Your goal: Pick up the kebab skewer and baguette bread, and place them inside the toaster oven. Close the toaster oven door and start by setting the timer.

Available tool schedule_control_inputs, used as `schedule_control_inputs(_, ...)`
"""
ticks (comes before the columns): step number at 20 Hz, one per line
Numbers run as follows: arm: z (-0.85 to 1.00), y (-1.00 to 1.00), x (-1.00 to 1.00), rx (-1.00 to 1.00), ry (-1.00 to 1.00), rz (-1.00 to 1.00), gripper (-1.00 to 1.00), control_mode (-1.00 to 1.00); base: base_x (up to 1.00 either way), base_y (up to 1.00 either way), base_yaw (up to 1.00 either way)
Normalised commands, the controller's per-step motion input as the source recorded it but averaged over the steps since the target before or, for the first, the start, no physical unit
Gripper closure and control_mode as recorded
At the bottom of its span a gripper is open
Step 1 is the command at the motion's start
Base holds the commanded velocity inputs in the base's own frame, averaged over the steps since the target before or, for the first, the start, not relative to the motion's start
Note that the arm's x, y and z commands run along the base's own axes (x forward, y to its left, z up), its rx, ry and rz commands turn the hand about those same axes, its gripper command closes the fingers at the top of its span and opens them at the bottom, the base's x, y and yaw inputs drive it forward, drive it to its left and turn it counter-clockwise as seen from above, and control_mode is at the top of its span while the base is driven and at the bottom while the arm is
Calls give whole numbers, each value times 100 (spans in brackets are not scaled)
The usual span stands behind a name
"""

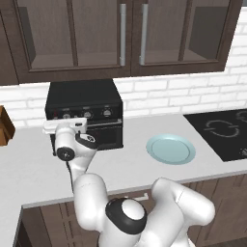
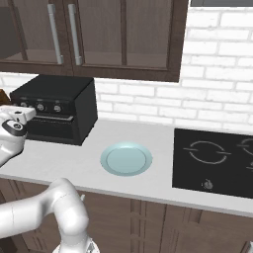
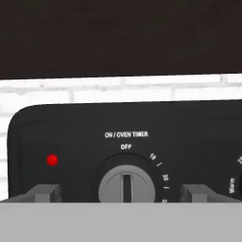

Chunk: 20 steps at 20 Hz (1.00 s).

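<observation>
Toaster oven (image 1: 84, 103) timer knob (image 3: 126, 184): gripper (image 3: 120, 193) aligned.
Arm reaches level at the control panel, fingers spread wide astride the knob; knob slot stands vertical, toward OFF.

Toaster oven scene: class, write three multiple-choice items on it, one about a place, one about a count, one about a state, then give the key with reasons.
1. Where does the plate lie?
A. on the counter between the toaster oven and the hob
B. on top of the oven
C. on the hob

2. How many round knobs does the toaster oven have on its front?
A. one
B. three
C. five

3. How does the gripper stand at the timer knob?
A. shut on the knob
B. open, a fingertip on each side of it
C. holding a plate

Key: 1 A, the base views show it on the white counter between oven and hob. 2 B, three knobs sit in a row. 3 B, the hand view shows the fingertips apart, with the knob between them.
</observation>
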Motion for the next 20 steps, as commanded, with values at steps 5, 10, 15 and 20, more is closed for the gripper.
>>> schedule_control_inputs(5,11,0,0,0,0,0,-100,-100,0,0,0)
schedule_control_inputs(10,1,0,0,0,0,0,-100,-100,0,0,0)
schedule_control_inputs(15,0,0,0,0,0,0,-100,-100,0,0,0)
schedule_control_inputs(20,0,0,0,0,0,0,-100,-100,0,0,0)
